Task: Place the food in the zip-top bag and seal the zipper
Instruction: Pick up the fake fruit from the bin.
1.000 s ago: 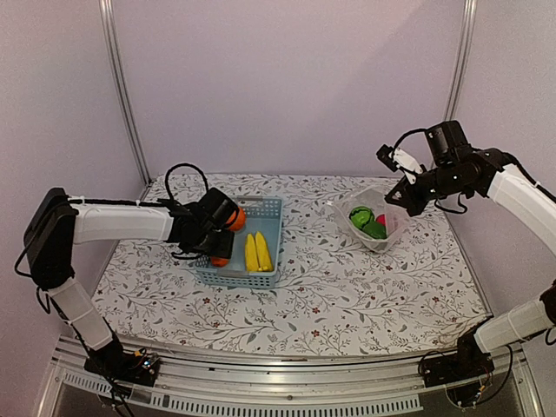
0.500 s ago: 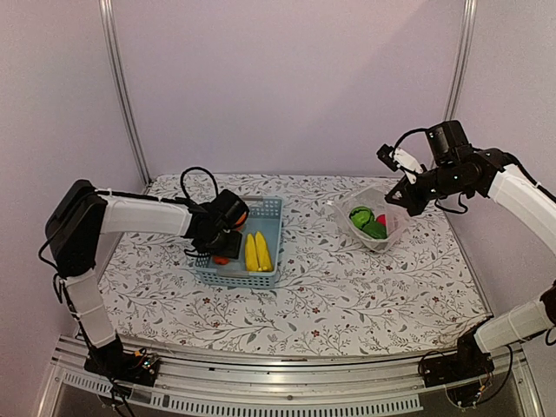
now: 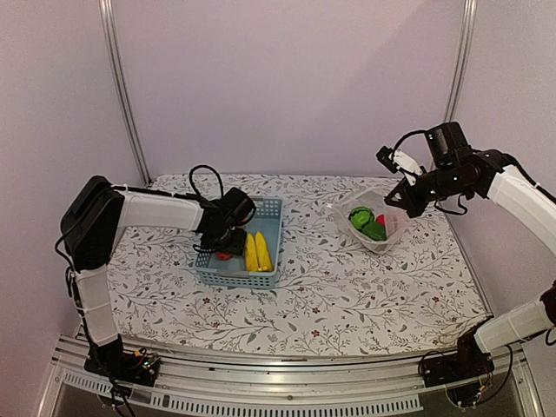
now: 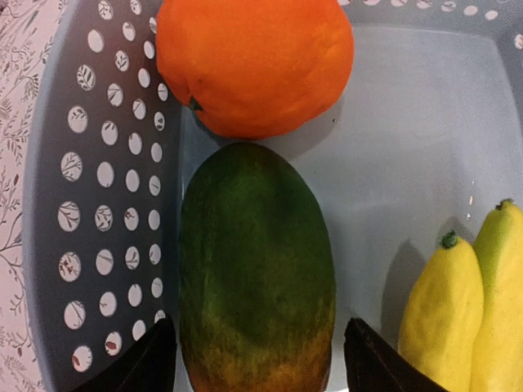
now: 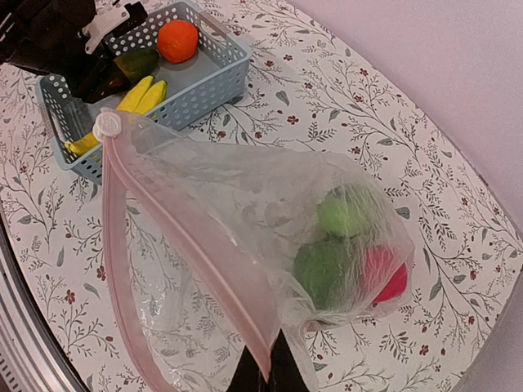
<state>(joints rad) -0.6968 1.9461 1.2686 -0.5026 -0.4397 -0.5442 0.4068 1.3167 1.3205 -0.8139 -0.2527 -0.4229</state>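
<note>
**A:** Since the left jaws hang spread on either side of the green-orange piece (image 4: 257,269) in the basket (image 4: 106,204) at the left, what could spoil the pick?

**B:** It looks rounded and slick, so a squeeze near its end may squirt it out. One jaw sits just beside the basket wall and could snag.

**A:** Neighbours?

**B:** The orange (image 4: 253,61) seems to touch one end. The bananas (image 4: 466,310) lie near on its right.

**A:** And the zip-top bag (image 5: 245,220)?

**B:** It's raised at the far right, well apart, with the right jaws clenched on its edge by the zipper (image 5: 180,245). Green pieces (image 5: 323,265) and a red piece (image 5: 382,276) weigh it down, so the mouth may sag shut.
</note>
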